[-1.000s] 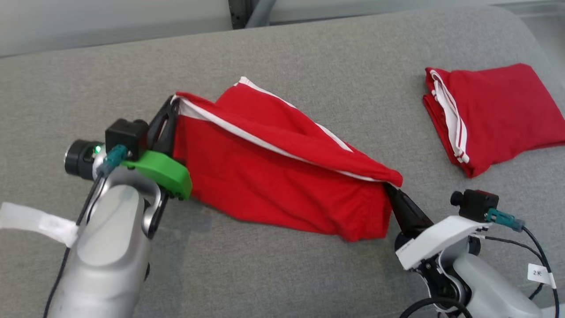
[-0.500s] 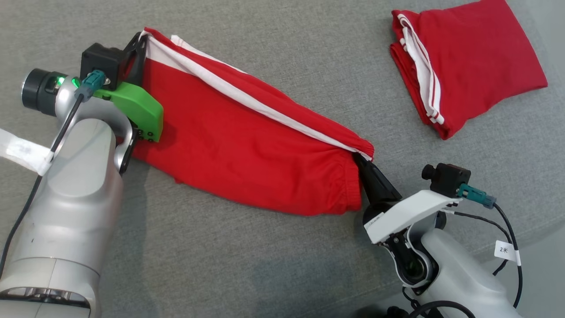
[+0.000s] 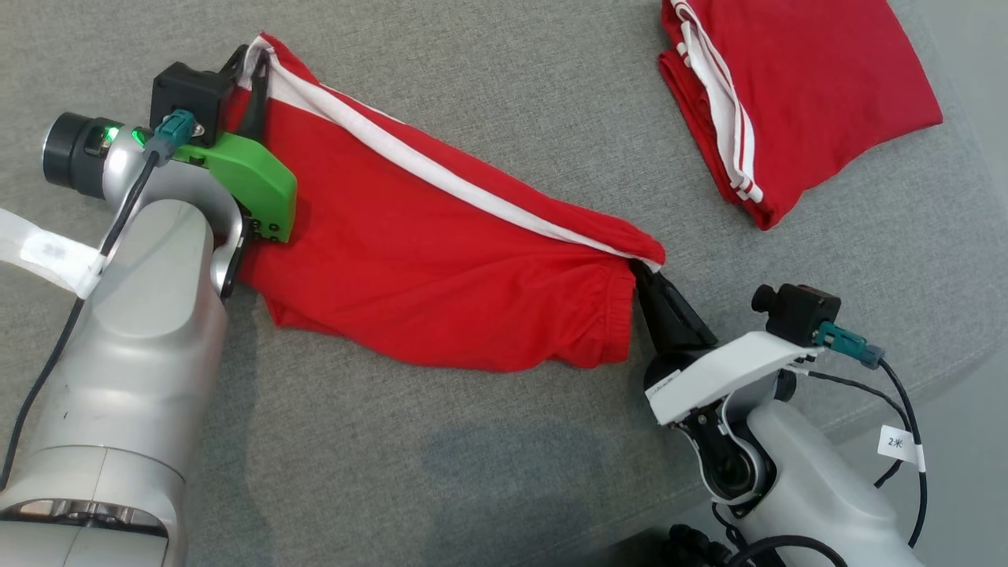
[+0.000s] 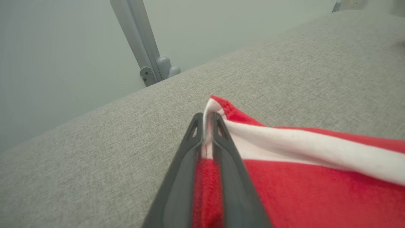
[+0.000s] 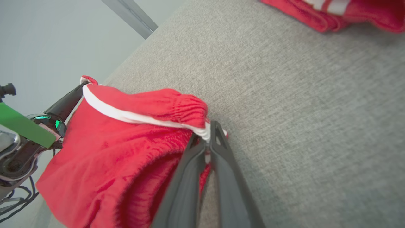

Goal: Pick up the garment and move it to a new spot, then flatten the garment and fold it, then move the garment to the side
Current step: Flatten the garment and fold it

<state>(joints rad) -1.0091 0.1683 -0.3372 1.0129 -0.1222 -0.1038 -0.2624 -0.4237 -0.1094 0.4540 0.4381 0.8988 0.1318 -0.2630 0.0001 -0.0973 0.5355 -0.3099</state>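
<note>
Lengthwise, the garment (image 3: 441,260), a pair of red shorts with a white side stripe, stretches across the grey cushion (image 3: 472,457) between the two grippers. Its striped edge is pulled into a fairly straight line. The red body below that edge sags in loose folds, and whether it rests on the cushion or hangs just over it cannot be told.

The left gripper (image 3: 250,64) is at the far left corner of the cloth. In the left wrist view its fingers (image 4: 186,164) stand close together, with the white hem and a strip of red pinched between them.

The right gripper (image 3: 639,274) has the gathered waistband end. In the right wrist view its fingers (image 5: 227,177) are clamped on the white stripe there, with almost no gap.

Well apart, at the far right of the cushion, lies a second red garment (image 3: 803,102), folded, with white stripes along its edge. A grey post (image 4: 139,41) stands against the pale wall beyond the cushion.
</note>
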